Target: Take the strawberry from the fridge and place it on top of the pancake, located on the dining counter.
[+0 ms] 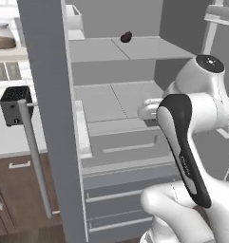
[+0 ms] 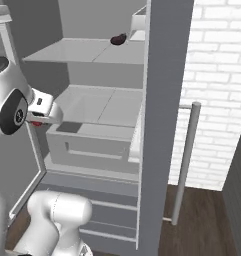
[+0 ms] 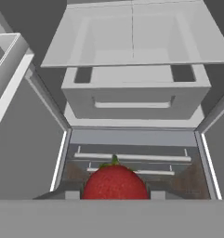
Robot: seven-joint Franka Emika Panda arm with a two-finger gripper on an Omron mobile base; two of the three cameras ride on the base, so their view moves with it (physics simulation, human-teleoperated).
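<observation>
My gripper (image 3: 114, 195) is clamped on the strawberry (image 3: 114, 182), which sits between my fingertips. Ahead of it and below stands the open fridge (image 3: 132, 100), its pale shelves and drawers facing me. No readable writing anywhere.

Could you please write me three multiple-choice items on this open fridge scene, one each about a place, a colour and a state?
1. Where does the dark lump lie?
A. on the upper shelf
B. in a lower drawer
C. on the floor

2. What colour is the fruit at the claw?
A. yellow
B. green
C. red

3. How do the fridge doors stand?
A. both shut
B. open
C. taken off

Key: 1 A, since both base views show it on the top shelf; 2 C, since the hand view shows a red strawberry between the tips; 3 B, since shelves and drawers lie in plain sight.
</observation>
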